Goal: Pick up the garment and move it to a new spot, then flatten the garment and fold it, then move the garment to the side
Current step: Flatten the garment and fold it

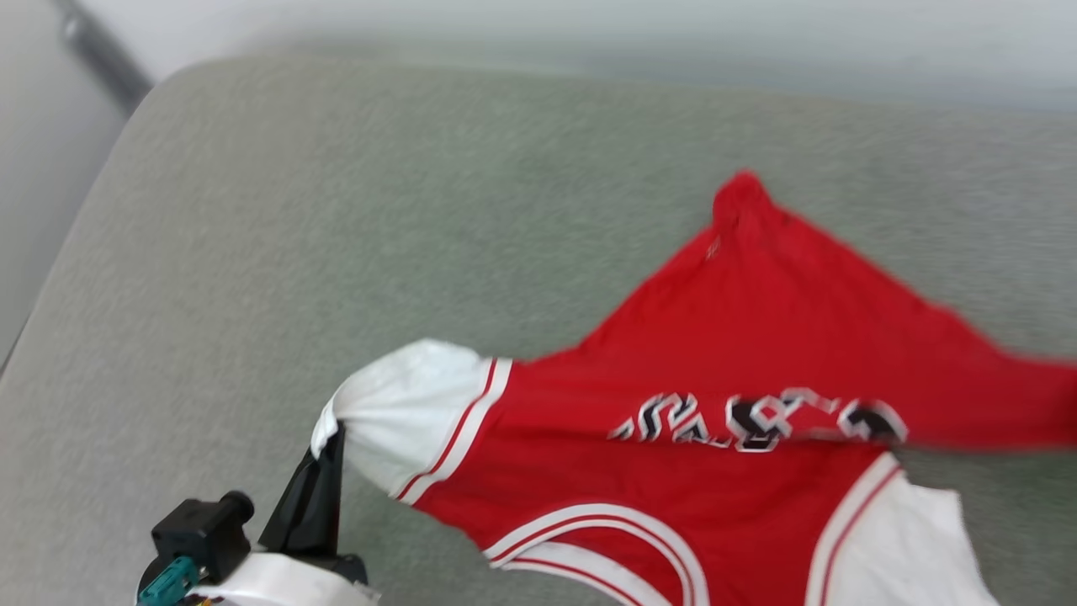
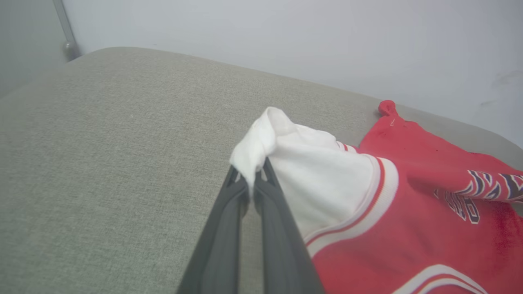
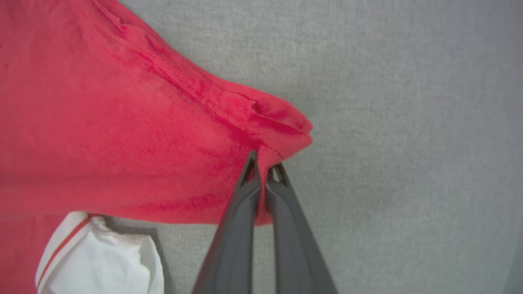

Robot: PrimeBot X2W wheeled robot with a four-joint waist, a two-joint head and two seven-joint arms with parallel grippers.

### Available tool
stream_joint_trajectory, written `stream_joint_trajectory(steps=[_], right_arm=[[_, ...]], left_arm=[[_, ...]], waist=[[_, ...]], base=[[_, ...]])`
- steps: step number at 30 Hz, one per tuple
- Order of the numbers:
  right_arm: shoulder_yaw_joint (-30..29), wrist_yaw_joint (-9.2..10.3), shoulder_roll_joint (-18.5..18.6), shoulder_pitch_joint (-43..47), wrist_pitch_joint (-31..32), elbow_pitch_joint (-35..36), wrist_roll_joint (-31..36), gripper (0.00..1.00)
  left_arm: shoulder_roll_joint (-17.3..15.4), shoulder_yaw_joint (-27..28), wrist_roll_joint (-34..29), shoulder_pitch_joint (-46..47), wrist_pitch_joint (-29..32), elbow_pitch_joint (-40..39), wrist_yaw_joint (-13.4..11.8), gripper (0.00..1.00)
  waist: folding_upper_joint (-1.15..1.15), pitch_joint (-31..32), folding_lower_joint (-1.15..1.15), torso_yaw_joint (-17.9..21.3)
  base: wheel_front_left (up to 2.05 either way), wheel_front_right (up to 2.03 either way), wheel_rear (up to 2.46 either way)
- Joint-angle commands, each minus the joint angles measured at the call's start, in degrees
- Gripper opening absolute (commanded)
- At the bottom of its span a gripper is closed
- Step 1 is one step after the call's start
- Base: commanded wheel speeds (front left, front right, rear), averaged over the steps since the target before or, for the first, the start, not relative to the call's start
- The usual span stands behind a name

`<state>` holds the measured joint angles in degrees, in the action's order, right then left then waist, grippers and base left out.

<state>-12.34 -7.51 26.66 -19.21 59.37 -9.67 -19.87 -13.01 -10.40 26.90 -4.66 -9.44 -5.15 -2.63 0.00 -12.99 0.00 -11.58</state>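
Note:
The garment, a red jersey with white sleeves, striped trim and black lettering, lies spread and bunched on the right half of a grey cushion. My left gripper is shut on the tip of one white sleeve, pinching the cloth between its dark fingers. In the right wrist view my right gripper is shut on a red hem corner of the garment, with the fold pulled up off the cushion. A second white sleeve lies below it.
The grey cushion's left and far parts lie bare, ending at a rounded edge. Behind it is a pale wall with a dark pole at the far left.

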Motion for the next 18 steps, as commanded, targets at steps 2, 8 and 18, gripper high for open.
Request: stream_joint_trajectory(steps=[2,8,18], right_arm=[[-1.3,0.04,-1.5,5.1,-0.3,2.8,-0.3,0.00],[-6.5,0.04,-7.7,20.3,-0.8,10.7,-1.2,0.00],[-8.8,0.03,-18.2,31.7,-8.6,9.9,-2.7,1.00]], left_arm=[[-0.9,0.6,0.4,-1.6,1.0,-0.4,-0.6,0.00],[-2.0,1.8,1.9,-4.0,3.5,-1.5,-1.4,0.00],[-2.8,1.7,2.7,-5.0,5.2,-2.1,-1.5,0.00]], waist=[[0.00,4.6,0.00,5.0],[0.00,6.7,0.00,9.5],[0.00,7.0,0.00,13.8]], base=[[0.00,0.00,0.00],[0.00,0.00,0.00],[0.00,0.00,0.00]])
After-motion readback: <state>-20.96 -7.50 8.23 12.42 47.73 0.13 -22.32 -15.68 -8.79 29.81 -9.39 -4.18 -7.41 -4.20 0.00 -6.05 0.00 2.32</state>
